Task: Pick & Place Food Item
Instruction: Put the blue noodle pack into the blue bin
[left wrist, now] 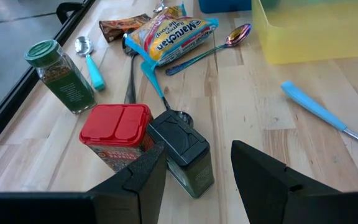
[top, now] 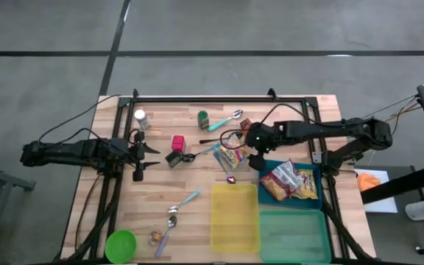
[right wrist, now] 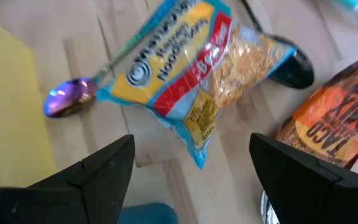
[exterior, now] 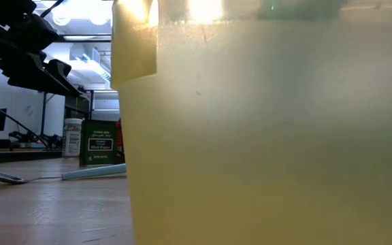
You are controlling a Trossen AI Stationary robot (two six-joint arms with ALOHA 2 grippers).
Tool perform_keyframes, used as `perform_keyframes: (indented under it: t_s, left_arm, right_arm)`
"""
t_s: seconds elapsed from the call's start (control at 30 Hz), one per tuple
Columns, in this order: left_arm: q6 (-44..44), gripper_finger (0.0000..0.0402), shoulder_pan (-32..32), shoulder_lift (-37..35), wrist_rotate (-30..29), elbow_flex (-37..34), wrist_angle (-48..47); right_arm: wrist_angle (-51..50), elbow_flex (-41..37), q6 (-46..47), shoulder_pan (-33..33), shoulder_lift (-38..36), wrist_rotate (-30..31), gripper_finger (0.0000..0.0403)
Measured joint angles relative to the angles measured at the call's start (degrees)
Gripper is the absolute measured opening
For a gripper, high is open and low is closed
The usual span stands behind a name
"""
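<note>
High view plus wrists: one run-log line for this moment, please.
phase: approach | right gripper: open above ramen packet | left gripper: open, waiting near red-lidded jar | blue bin: holds two snack bags

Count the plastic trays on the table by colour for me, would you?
Yellow tray: 1
Green tray: 1
Blue tray: 1
Total: 3

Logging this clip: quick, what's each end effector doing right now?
Left end effector: open, empty, in front of the black-lidded spice tin.
Right end effector: open, empty, above the ramen noodle packet.
</note>
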Motion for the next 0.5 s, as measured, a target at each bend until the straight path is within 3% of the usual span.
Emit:
perform_keyframes:
  t_s: [0.5]
  left_arm:
    - [0.0, 0.0181, 0.0, 0.0, 0.0, 0.0, 0.0]
  right_arm:
    - [0.2, 0.0, 1.6, -1.4, 6.9, 0.0, 0.0315]
